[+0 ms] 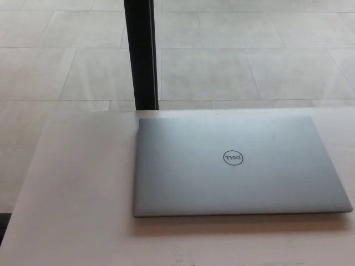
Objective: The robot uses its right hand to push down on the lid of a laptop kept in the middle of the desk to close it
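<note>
Fingers? Can't tell, neither hand is in shot. Big pale desk [77, 183] fills the lower frame, tiled floor [233, 66] and a black post [141, 55] behind it. Laptop [238, 166] lies flat mid-desk, lid down already. Looks stiff, smooth, slippery, so press flat near the logo [233, 158], no pinching.

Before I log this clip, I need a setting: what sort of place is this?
Probably an office or lab: a closed laptop lies on a pale desk, with a tiled floor and a black post behind.
</note>
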Motion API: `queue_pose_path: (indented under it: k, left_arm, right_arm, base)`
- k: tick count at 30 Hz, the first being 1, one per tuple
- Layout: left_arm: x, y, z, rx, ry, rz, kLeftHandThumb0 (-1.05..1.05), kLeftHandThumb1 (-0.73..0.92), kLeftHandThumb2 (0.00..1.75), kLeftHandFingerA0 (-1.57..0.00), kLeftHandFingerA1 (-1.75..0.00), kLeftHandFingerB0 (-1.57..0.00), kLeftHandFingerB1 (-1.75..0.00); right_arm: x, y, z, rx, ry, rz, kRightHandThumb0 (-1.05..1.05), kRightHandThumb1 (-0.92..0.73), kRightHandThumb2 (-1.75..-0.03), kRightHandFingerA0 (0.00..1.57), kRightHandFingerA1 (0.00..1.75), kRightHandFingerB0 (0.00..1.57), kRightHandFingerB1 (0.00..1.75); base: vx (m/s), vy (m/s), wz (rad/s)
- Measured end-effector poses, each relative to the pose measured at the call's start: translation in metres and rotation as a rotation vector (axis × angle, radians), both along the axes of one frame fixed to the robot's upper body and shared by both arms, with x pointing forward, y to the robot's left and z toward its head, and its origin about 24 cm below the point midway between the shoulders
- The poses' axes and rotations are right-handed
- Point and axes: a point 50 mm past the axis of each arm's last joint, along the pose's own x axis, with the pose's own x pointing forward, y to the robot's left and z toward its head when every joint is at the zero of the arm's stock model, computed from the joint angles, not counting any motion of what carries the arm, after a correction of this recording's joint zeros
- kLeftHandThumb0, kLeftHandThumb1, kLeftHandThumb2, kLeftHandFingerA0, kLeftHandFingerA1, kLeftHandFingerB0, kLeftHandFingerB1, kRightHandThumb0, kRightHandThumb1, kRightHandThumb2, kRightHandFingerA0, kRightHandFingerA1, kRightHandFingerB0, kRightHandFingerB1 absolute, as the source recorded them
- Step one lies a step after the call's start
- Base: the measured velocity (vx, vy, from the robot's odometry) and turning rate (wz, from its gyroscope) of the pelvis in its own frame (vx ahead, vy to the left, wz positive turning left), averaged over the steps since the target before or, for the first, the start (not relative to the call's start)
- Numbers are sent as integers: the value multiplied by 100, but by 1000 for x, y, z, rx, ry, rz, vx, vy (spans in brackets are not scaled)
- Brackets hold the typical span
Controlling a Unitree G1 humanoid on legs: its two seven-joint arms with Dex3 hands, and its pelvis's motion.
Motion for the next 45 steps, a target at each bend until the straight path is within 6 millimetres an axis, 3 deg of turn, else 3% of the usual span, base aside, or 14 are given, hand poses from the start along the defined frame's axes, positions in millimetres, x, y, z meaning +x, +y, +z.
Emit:
queue_pose_path:
  k: [2,4,5,17,18,19,22,23,25,33,34,35,36,45]
  left_arm:
    - [0,0,0,0,0,0,-85,92,72,-51,-64,-46,-48]
    - [0,0,0,-1,0,0,-85,92,72,-50,-65,-46,-49]
    - [0,0,0,-1,-1,0,-85,92,71,-51,-65,-46,-49]
    - [4,-1,1,-1,-8,-3,-86,92,74,-52,-63,-45,-47]
    - [4,-1,1,-1,-9,-3,-81,74,116,-52,-70,-39,-57]
    - [4,-1,1,-1,-8,-4,-81,76,118,-54,-73,-41,-58]
    - [4,-1,1,-1,-7,-6,-83,75,116,-50,-71,-42,-59]
    - [4,-1,1,-1,-7,-6,-88,92,72,-52,-68,-46,-50]
    - [4,-1,1,-1,-7,-7,-90,77,94,-53,-68,-46,-51]
    - [6,-1,1,11,-3,-17,-87,92,72,-58,-69,-53,-48]
    - [6,-1,1,13,-1,-19,-86,92,71,-55,-69,-52,-49]
    - [6,-1,1,14,-1,-18,-86,92,71,-55,-69,-52,-49]
    - [6,-1,1,14,-2,-18,-85,92,72,-56,-69,-52,-50]
    - [7,0,2,16,-11,-10,-86,92,73,-55,-70,-51,-52]
  right_arm:
    - [-9,-6,-8,60,-37,-49,-84,-92,-81,53,154,20,111]
    - [-19,-11,-17,125,-81,-101,-86,-84,-124,72,124,30,81]
    - [-25,-14,-24,174,-112,-139,-85,-92,-76,64,153,28,100]
    - [-64,-13,-91,581,-338,-429,-85,-92,-76,54,165,14,106]
    - [-65,-13,-93,599,-350,-443,-86,-92,-75,57,169,14,113]
    - [-67,-12,-97,632,-372,-468,-92,-81,-120,75,128,29,85]
    - [-70,-10,-106,700,-412,-514,-93,-82,-122,81,132,34,89]
    - [-71,-9,-108,720,-422,-528,-92,-82,-121,76,129,32,86]
    - [-72,-8,-111,756,-439,-552,-88,-92,-77,55,164,13,107]
    - [-71,-3,-121,872,-479,-610,-86,-92,-79,66,166,13,106]
    - [-70,-3,-121,880,-481,-611,-88,-82,-123,78,128,33,85]
    - [-70,-2,-121,885,-478,-609,-88,-82,-123,78,128,33,85]
    - [-69,-1,-122,889,-474,-608,-86,-92,-79,57,163,14,108]
    - [-68,2,-124,912,-476,-591,-84,-92,-78,59,155,19,108]
  base:
    - [0,0,0]
    - [0,0,0]
    - [0,0,0]
    - [0,0,0]
    - [0,0,0]
    - [0,0,0]
    - [0,0,0]
    - [0,0,0]
    - [0,0,0]
    - [0,0,0]
    - [0,0,0]
    - [0,0,0]
    - [0,0,0]
    - [0,0,0]
